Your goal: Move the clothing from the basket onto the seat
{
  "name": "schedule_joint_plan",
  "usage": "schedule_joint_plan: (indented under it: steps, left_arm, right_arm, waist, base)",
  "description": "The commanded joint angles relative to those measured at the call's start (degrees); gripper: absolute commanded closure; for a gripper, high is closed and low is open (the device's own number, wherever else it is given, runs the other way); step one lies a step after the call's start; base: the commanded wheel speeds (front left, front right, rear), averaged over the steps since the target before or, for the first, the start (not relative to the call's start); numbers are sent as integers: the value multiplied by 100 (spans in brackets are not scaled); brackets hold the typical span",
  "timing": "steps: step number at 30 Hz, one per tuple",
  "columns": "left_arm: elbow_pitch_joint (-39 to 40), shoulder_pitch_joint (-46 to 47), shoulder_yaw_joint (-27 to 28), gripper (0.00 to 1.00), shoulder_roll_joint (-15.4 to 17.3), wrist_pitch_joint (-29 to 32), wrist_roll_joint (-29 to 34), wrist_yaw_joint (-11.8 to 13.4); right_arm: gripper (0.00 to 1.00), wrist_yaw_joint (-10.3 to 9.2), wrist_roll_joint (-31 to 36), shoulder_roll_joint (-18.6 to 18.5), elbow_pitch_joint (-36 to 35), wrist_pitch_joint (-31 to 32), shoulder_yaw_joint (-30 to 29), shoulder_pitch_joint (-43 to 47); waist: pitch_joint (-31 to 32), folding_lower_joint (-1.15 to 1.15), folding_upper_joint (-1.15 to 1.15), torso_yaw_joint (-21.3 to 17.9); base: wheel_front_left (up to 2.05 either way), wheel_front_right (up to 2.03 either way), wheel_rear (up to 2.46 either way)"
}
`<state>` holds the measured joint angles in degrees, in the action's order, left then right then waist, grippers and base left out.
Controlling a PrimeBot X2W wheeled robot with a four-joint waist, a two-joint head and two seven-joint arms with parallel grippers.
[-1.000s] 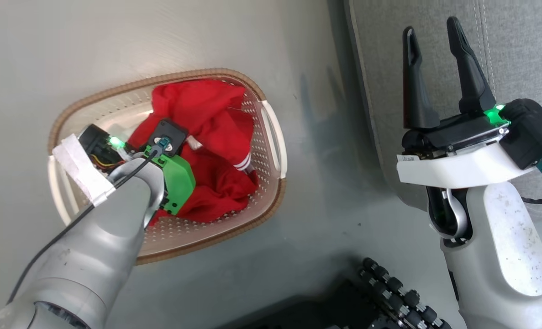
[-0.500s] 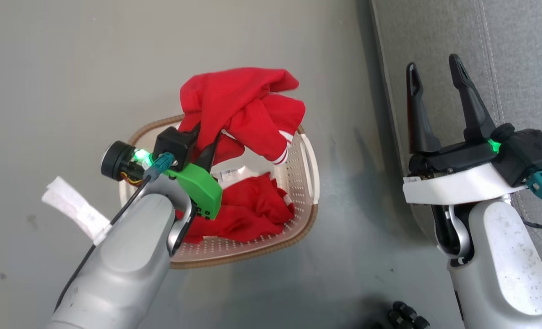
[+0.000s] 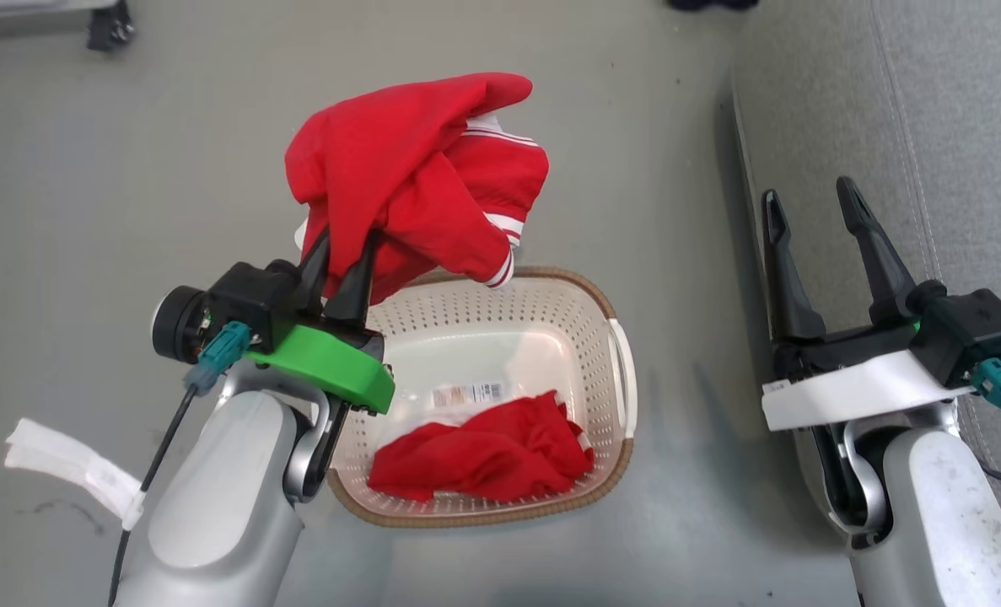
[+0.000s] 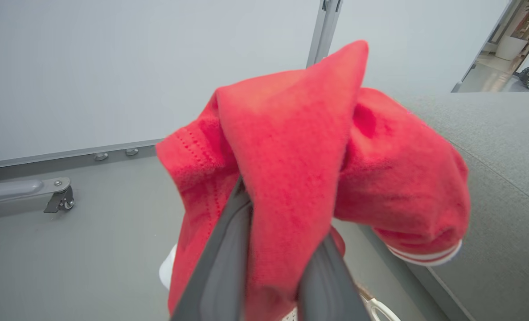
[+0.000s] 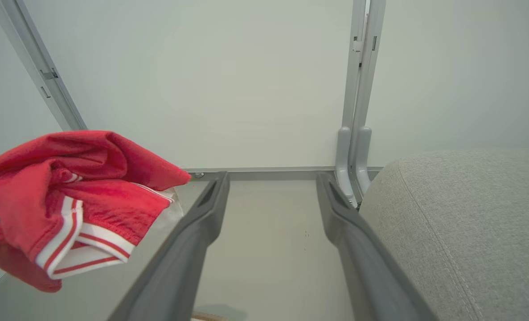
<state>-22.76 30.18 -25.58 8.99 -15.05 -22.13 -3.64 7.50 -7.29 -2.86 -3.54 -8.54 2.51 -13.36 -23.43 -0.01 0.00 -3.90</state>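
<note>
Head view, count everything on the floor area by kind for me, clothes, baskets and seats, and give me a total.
Basket: 1
Seat: 1
Red garments: 2, the lifted garment and the garment lying in the basket
Total: 4

Silver-grey forearms [image 3: 205, 514] end in long dark fingers [image 3: 785, 274]; green bracket [image 3: 331, 375] left, white bracket [image 3: 854, 396] right.
</note>
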Motion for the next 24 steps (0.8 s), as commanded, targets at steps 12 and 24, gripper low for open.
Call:
schedule_joint_plan:
  steps: [12,24]
  left_arm:
    - [794,-780,443,100,-125,-18,340,-185]
    - [1217,-1412,433,100,-107,-18,444,-136]
  right_arm:
    - [0,-1,-56,-48,-174,337,54,673]
    - [0,-1,-164,-34,-154,469,135,1235]
  waist:
    - [1217,1,0,328]
    - [1882,1,0,210]
  base:
    - [0,0,0]
    - [0,0,0]
